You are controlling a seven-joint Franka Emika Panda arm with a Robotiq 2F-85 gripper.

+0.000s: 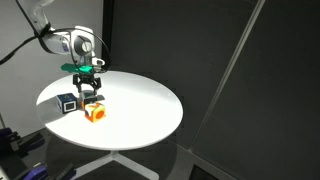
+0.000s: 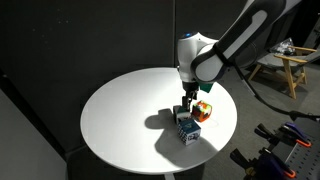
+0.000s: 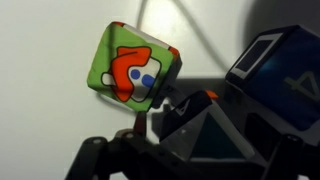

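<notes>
In an exterior view, the arm reaches in from the upper left and bends down so the gripper (image 1: 89, 88) hangs upright over the round white table (image 1: 140, 100). Its jaws are spread and hold nothing, and they sit just above a grey cube next to the green and orange cube (image 1: 95, 112). A dark blue cube (image 1: 67, 102) sits near it, toward the table's edge. The tabletop is smooth and matte and stands on a white foot, with dark panels behind it. In an exterior view from another place, the white, rounded arm comes in from the upper right. The gripper (image 2: 190, 103) points straight down beside the green and orange cube (image 2: 202, 111), and whether they touch cannot be told. The dark blue cube (image 2: 188, 129) lies just in front, closer to the table's (image 2: 125, 110) rim. Black curtains close the room, and a wooden chair (image 2: 290, 65) stands at the right. In the wrist view, the green and orange cube (image 3: 130, 75) fills the middle. It is tilted, with soft rounded corners and a printed orange figure on its face. The dark blue cube (image 3: 275, 60) shows at the right, glossy and sharp-edged, and the gripper's black parts lie blurred along the bottom.
</notes>
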